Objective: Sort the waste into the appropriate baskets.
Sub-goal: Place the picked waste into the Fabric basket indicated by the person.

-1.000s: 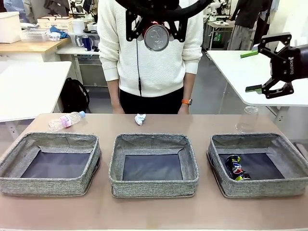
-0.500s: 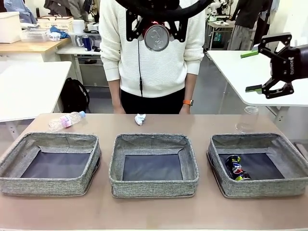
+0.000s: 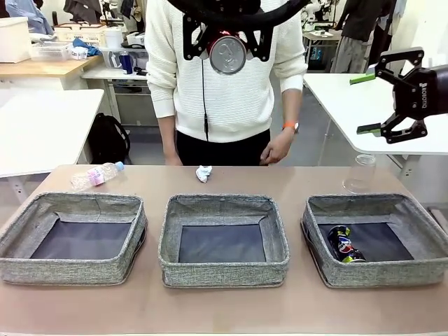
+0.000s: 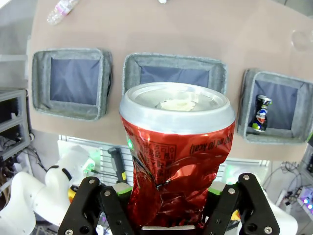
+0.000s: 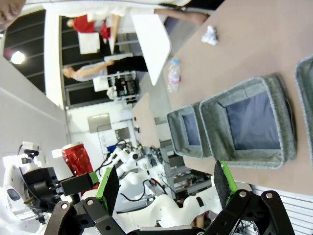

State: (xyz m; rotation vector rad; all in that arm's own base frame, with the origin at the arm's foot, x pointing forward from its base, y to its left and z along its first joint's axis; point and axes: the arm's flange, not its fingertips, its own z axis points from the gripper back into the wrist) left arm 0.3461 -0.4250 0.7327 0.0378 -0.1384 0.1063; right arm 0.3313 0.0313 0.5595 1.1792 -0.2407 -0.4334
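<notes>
Front view: the top edge cuts off the left end effector [image 3: 227, 50] above its fingers. The red can [image 3: 227, 54] presents its round end; its side wall is hidden. The left basket [image 3: 14, 234] is cut by the left edge and the right basket [image 3: 427, 217] by the right edge.

Left wrist view: the red can covers part of the middle basket's [image 4: 133, 73] near wall. Its print is too small to read. The top edge cuts the paper wad [image 4: 162, 1] and the bottle [image 4: 59, 10].

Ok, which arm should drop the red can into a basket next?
Left. The left gripper is shut on the red crushed can, high above the baskets; the right gripper is open and empty, off to the side.
</notes>
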